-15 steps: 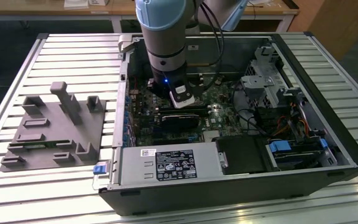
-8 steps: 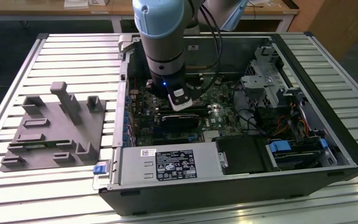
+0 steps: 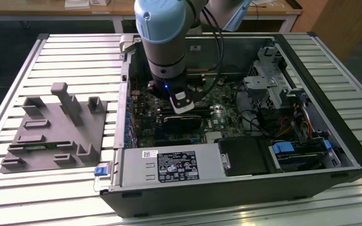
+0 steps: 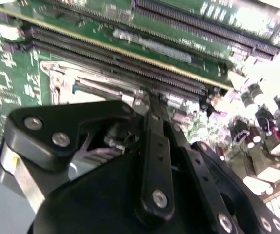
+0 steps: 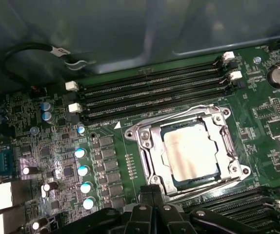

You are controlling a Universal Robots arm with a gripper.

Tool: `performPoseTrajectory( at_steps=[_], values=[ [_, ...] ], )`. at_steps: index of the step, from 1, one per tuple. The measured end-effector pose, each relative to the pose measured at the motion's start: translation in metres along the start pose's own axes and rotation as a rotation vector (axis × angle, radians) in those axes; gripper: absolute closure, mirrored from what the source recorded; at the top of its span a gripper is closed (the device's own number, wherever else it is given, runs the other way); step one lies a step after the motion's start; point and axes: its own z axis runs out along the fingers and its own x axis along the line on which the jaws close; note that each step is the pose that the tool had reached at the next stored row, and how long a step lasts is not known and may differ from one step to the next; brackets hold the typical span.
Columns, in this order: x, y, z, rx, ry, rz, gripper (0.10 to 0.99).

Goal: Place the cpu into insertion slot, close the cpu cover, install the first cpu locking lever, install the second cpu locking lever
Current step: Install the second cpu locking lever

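My pale-blue arm [image 3: 162,42] reaches straight down into the open black computer case [image 3: 307,155], wrist above the green motherboard [image 5: 271,122]. The pale silvery square cpu [image 5: 191,151] already lies in its black metal-rimmed insertion slot [image 5: 152,168], the thin silvery cpu cover [image 5: 179,117] framing it. I judge cover and levers stiff, springy, best pressed at their ends; the chip is fragile. My black gripper [image 5: 154,197] looks pressed together at the socket's edge, pinching nothing I can see.

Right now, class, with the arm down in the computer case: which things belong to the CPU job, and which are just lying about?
Job:
cpu, seated
slot
cover, down around the cpu
gripper, beside the slot

Lying about:
grey fixture
power supply
memory slots
coin battery
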Motion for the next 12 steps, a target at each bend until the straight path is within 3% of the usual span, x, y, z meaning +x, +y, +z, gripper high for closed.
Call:
performPoseTrajectory(
  at_steps=[4,12],
  values=[
    [0.0000,0.0007,-0.0019,-0.001,-0.0005,0.000,0.980],
    [-0.0015,0.0075,-0.0288,0.004,-0.0015,-0.001,0.980]
  ],
)
